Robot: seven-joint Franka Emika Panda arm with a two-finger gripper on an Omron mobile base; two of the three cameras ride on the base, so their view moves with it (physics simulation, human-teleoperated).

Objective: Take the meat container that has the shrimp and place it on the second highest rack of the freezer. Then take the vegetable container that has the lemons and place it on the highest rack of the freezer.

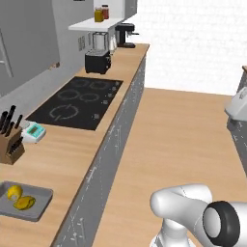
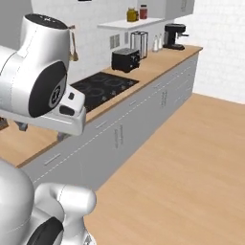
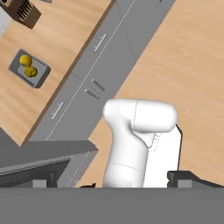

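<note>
**Lemon tray on counter, gripper wide open and holding nothing**

Lemons (image 1: 20, 197): two yellow fruits in a grey tray (image 1: 41, 205), touching each other, filling the tray's left part in the left base view. Tray lies flat on the wood counter (image 1: 72, 159), at its near end, closer to the front edge than to the wall side. In the hand view the same tray (image 3: 40, 77) shows top left with both lemons (image 3: 28, 66) inside, a little apart from the counter's front edge.

Knife block (image 1: 10, 144) stands just beyond the tray, near the wall edge; a small white-and-teal scale (image 1: 34, 131) sits right beside it. Black cooktop (image 1: 79, 101) is set into the counter's middle. Toaster (image 1: 98, 61) past the cooktop, coffee machine (image 1: 126, 34) at the far end. Two jars (image 1: 101, 13) on the shelf above. Grey drawer fronts (image 2: 139, 119) run under the counter's front edge.

Gripper (image 3: 135, 186): fingers spread wide apart, nothing between them. One dark tip (image 3: 186, 178) shows at the bottom right of the hand view, over the wood floor (image 1: 183, 140), well apart from the tray.
</note>
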